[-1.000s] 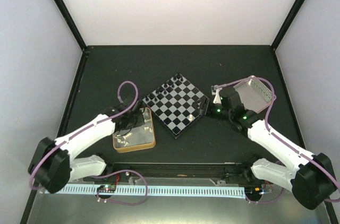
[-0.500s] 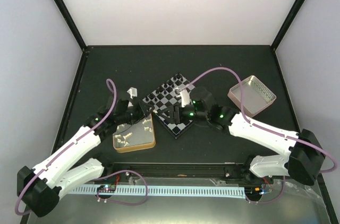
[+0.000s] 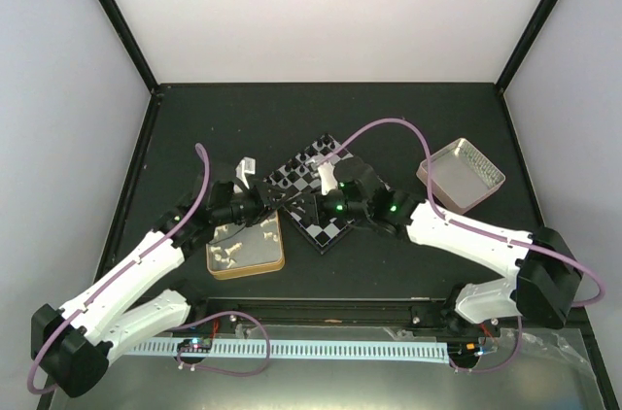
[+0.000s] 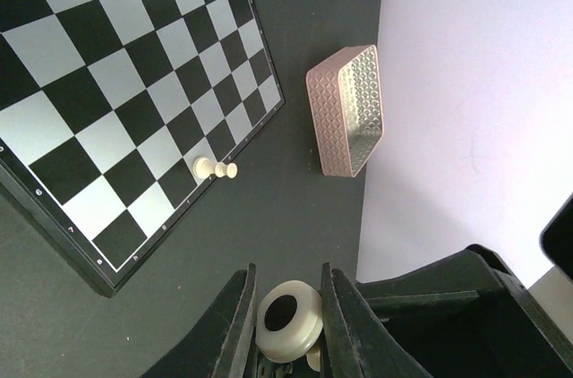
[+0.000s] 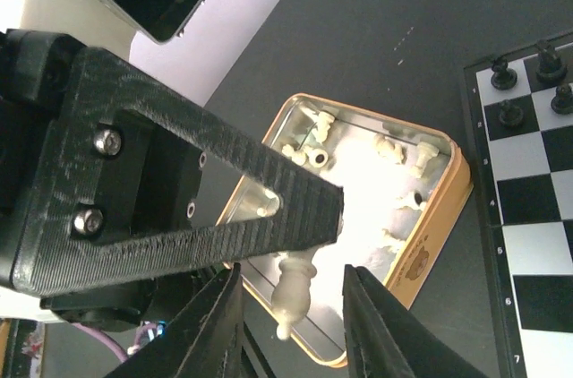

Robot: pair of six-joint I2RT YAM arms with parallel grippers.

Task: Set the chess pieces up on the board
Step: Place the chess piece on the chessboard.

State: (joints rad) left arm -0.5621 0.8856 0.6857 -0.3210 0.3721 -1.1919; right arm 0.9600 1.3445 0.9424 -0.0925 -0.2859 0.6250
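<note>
Above the far rim of the tin (image 5: pixel 452 188), just left of the board (image 4: pixel 116 82), the two arms meet. The left end effector (image 4: pixel 285 290) is narrow and clamped on a white piece (image 4: pixel 288 321), whose round base faces its own camera. In the right wrist view that piece hangs below one black finger. The right end effector (image 5: pixel 294 281) straddles it, its jaws partly wide with a gap showing on each side, so it has no hold yet.

This looks like a handover. The tin lies on the left arm's side, and passing the piece across would probably let the right arm set it on squares it reaches more easily. Holding the piece high, clear of the rim, gives the second pair of fingers room to come in around it.

The gold-rimmed tin holds a scatter of loose white pieces (image 5: pixel 394 147), lying at all angles on its shiny floor. The pinkish tray (image 4: pixel 345 109) stands well apart on the dark surface (image 3: pixel 321 109), and no piece shows inside it. On the board, black pieces (image 5: pixel 528 73) stand along the far edge and one white pawn (image 4: pixel 206 167) stands near the middle of another edge. Most squares are bare, so I judge the setup is at an early stage.
</note>
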